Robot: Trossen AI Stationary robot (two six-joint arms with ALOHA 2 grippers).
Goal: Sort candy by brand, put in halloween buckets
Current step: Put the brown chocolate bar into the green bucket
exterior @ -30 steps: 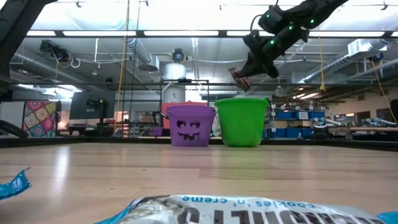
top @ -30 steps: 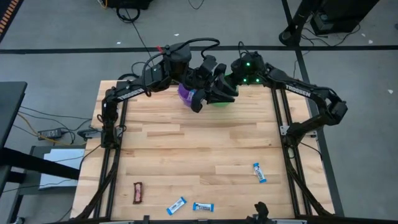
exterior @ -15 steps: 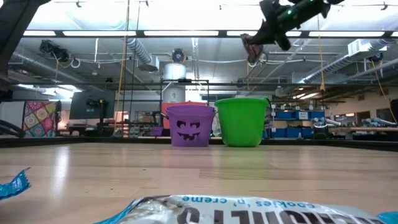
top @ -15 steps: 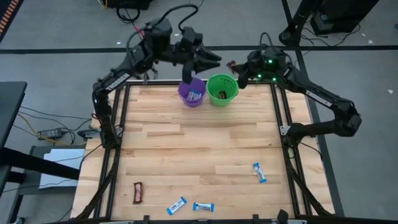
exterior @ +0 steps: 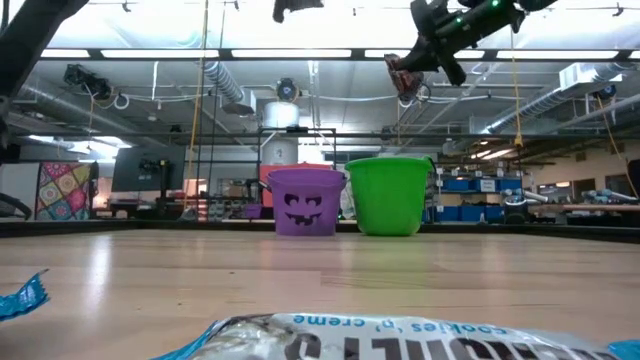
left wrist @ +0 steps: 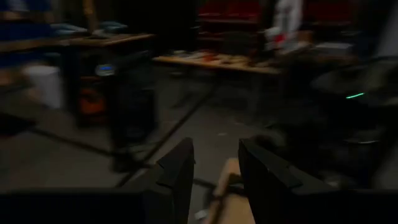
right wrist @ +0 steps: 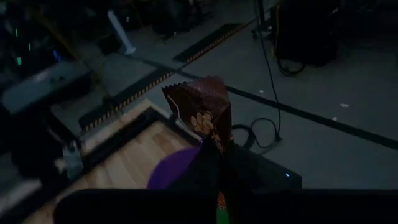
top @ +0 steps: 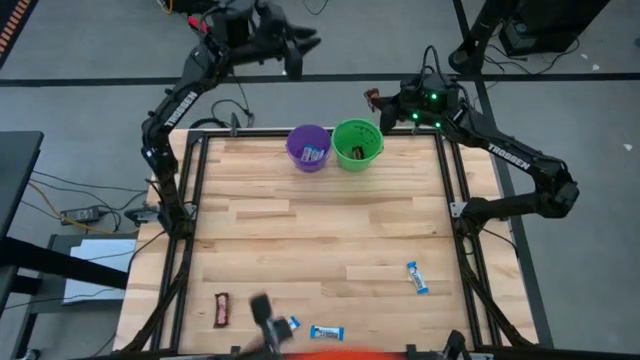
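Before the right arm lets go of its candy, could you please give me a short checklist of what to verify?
1. Right gripper shut on the brown candy bar: ok.
2. Candy above the green bucket: not ok; from above it hangs past the bucket's far rim, beyond the table edge.
3. Green bucket upright beside the purple bucket: ok.
4. Left gripper out of the way: ok, raised behind the table, fingers apart and empty.
5. Green bucket's contents match the brown bar: cannot tell.
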